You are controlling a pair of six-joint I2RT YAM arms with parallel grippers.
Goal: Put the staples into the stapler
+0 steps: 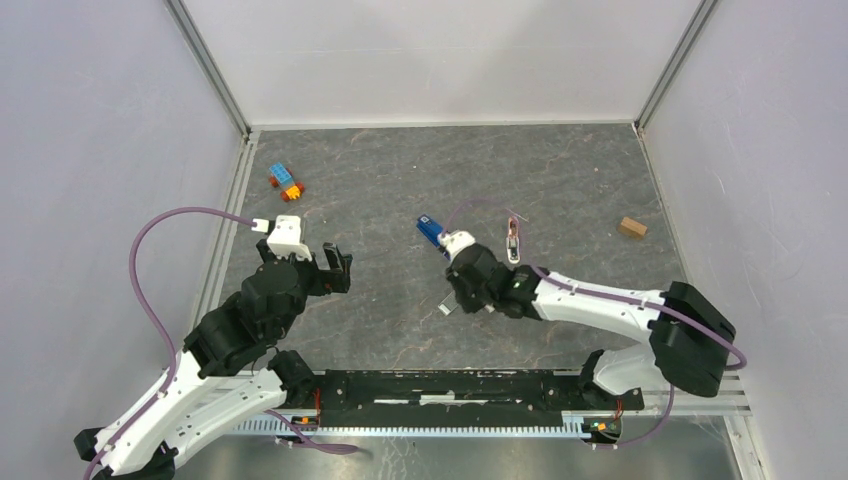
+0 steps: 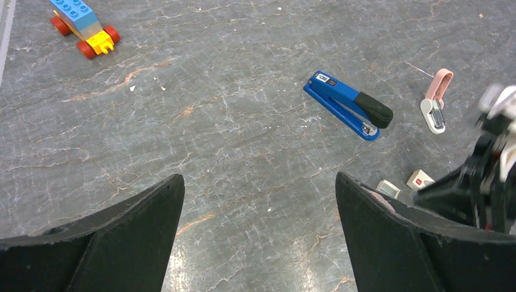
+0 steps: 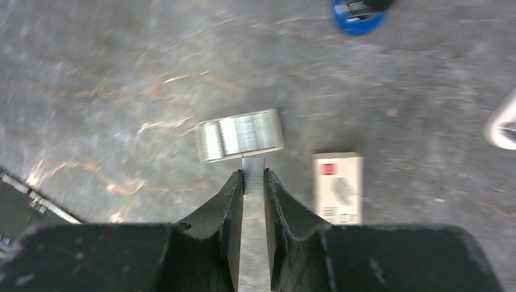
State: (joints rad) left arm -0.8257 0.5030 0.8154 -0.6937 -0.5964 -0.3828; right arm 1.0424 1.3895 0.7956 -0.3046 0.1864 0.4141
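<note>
A narrow silvery-grey strip of staples [image 3: 254, 165] is seen clenched between the black fingers of the right gripper [image 3: 254, 177]. It is held lengthwise along them, so that only its squared tip is shown past the fingertips; gripped this way, it can presumably be fed end-first into a magazine. Just beyond that tip a wider, ribbed, half-see-through silvery block [image 3: 239, 135] is laid flat on the grey marbled table [image 2: 243, 121]; whether the two touch cannot be told through the blur. A small white cardboard box with a red label [image 3: 338, 187] is placed just beside the fingers and is judged to be the staples' packaging. The slim blue stapler with a black end [image 2: 347, 104] is laid flat on the table, ahead of the right gripper and apart from the held strip. It appears closed, so it is judged that it must be opened before anything can be loaded. The left gripper [image 2: 258, 179] is held spread wide and empty above bare table, pointed forward with the stapler off to its right, from where the stapler could be steadied or opened
</note>
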